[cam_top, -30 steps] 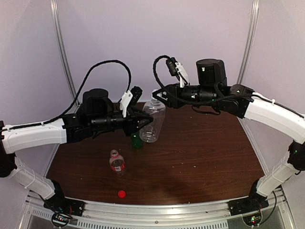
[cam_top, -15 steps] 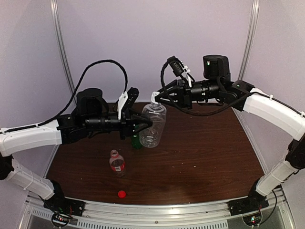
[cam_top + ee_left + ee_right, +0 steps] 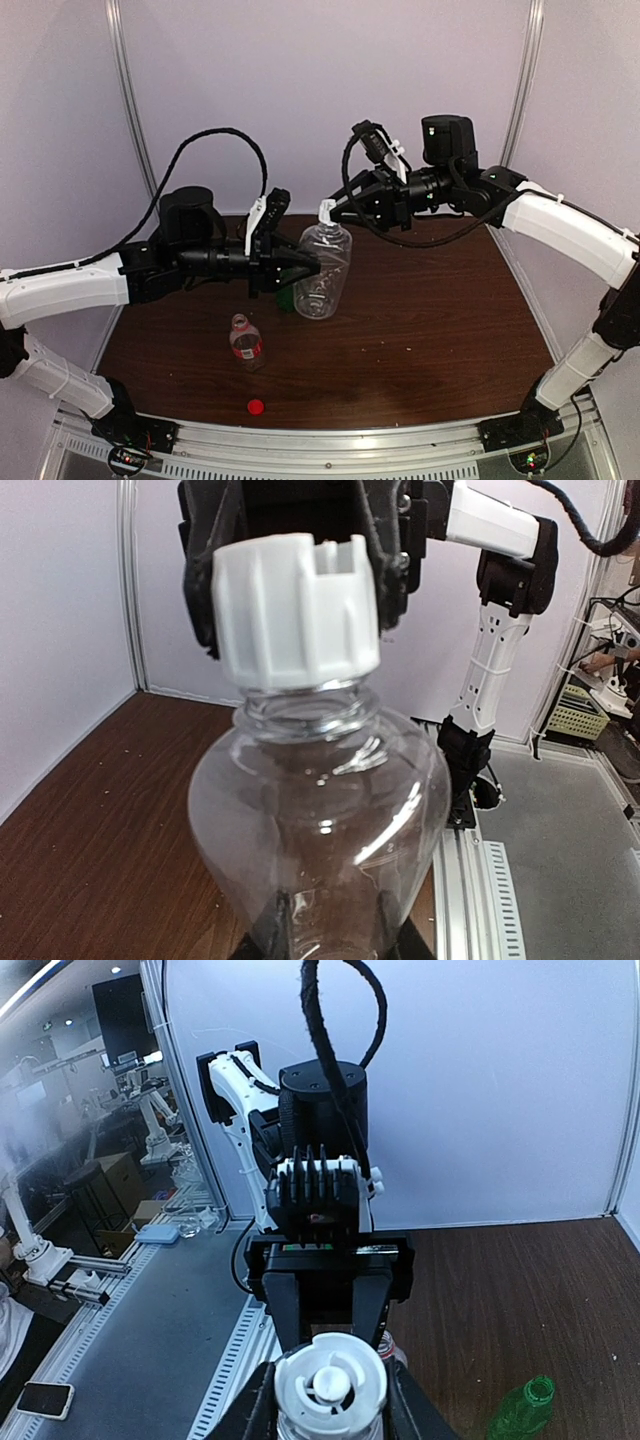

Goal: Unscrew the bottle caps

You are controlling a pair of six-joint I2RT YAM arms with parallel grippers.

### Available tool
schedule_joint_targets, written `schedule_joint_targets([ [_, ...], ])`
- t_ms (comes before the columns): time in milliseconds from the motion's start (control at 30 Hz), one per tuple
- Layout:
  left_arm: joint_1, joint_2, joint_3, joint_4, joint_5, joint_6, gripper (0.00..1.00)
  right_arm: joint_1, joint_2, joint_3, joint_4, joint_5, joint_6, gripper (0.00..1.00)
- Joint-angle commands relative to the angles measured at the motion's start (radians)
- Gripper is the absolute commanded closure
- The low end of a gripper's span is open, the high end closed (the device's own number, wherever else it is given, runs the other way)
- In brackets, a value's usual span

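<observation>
— Where is the big clear bottle [image 3: 325, 268]?
— Pinched in my left claw [image 3: 308, 266], tilted, its neck toward my right claw [image 3: 336, 210].
— And its white cap [image 3: 298, 605]?
— On the neck, my right fingers [image 3: 400, 1405] pressing it from 2 sides.
— The rest?
— The green bottle [image 3: 520, 1410] is just under my left claw. The red-label bottle [image 3: 245, 340] and 1 red cap [image 3: 256, 406] are nearer my base.

The left claw [image 3: 330, 935] and the base of the clear bottle [image 3: 315, 830] between its fingers are cut off by the wrist view's bottom edge. Under the right claw [image 3: 330, 1415], the white cap [image 3: 330, 1385] hides that bottle. Whether its fingers press the cap is unclear. Beside the left claw, the green bottle [image 3: 286, 298] is mostly hidden.
</observation>
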Motion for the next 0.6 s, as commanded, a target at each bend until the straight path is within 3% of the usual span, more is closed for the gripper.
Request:
schedule_joint_targets([
  [0, -0.007, -0.003, 0.010, 0.111, 0.012, -0.003, 0.96, 0.005, -0.031, -0.021, 0.006, 0.078, 0.031, 0.61],
  [367, -0.006, 0.033, 0.029, 0.108, -0.076, -0.004, 0.96, 0.006, -0.127, -0.073, 0.025, 0.202, 0.111, 0.32],
  [567, -0.006, 0.049, 0.042, 0.102, -0.133, -0.010, 0.96, 0.028, -0.170, -0.074, 0.033, 0.376, 0.217, 0.26],
])
